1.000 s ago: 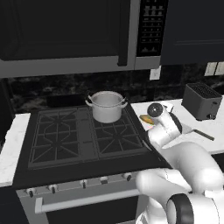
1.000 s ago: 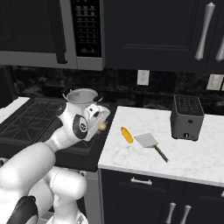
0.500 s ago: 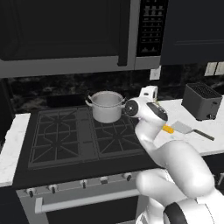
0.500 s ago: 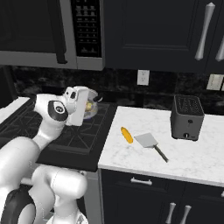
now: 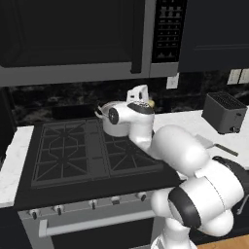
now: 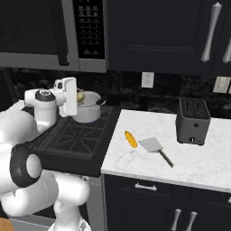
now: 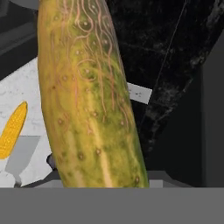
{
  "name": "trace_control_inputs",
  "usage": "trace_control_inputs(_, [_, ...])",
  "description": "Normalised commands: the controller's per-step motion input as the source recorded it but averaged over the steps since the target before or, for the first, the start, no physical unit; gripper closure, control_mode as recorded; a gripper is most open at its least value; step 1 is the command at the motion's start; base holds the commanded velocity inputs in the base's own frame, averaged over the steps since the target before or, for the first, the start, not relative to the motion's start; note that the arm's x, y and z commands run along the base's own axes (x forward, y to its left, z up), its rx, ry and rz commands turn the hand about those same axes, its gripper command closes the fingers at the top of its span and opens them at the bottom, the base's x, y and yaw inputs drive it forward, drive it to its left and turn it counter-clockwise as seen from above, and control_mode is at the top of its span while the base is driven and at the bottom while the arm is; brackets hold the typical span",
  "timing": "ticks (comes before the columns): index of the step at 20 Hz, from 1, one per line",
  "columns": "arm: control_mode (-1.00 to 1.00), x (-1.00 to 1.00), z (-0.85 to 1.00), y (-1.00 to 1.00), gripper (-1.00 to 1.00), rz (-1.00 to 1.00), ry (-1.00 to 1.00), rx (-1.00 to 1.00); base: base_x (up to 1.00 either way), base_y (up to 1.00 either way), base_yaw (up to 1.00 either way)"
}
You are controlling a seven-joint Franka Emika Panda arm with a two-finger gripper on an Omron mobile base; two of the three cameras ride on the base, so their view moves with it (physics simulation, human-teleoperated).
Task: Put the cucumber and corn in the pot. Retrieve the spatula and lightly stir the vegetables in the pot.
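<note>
So the stove (image 5: 92, 155) takes up the left side of the scene, with the white counter (image 6: 198, 162) to its right, and the arm is swung over the back burners. The pot (image 6: 88, 108) sits on a rear burner near the stove's counter-side edge, and the hand (image 5: 141, 97) is right at or just above its rim. It's clamped on the cucumber (image 7: 89, 96), which runs long-ways across the hand view and pokes out beside the hand as a small yellowish-green end in the base views.

My take on doing this bit well: get the cucumber fully over the pot's opening before letting go. The pot is small and the cucumber looks long next to it, so I'd tip one end down inside first instead of dropping it flat across the rim, and keep it low so nothing bounces out or knocks the pot.

Corn (image 6: 131, 139) and spatula (image 6: 155, 149) are on the counter just beside each other, waiting their turn.
</note>
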Motion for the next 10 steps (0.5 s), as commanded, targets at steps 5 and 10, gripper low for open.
trace_control_inputs(5, [-1.00,0.60,-0.16,0.05,1.00,-0.14,0.00,-0.02,0.00,0.00,0.00])
trace_control_inputs(10, [-1.00,0.53,-0.21,0.15,1.00,-0.08,0.01,0.00,0.00,0.00,0.00])
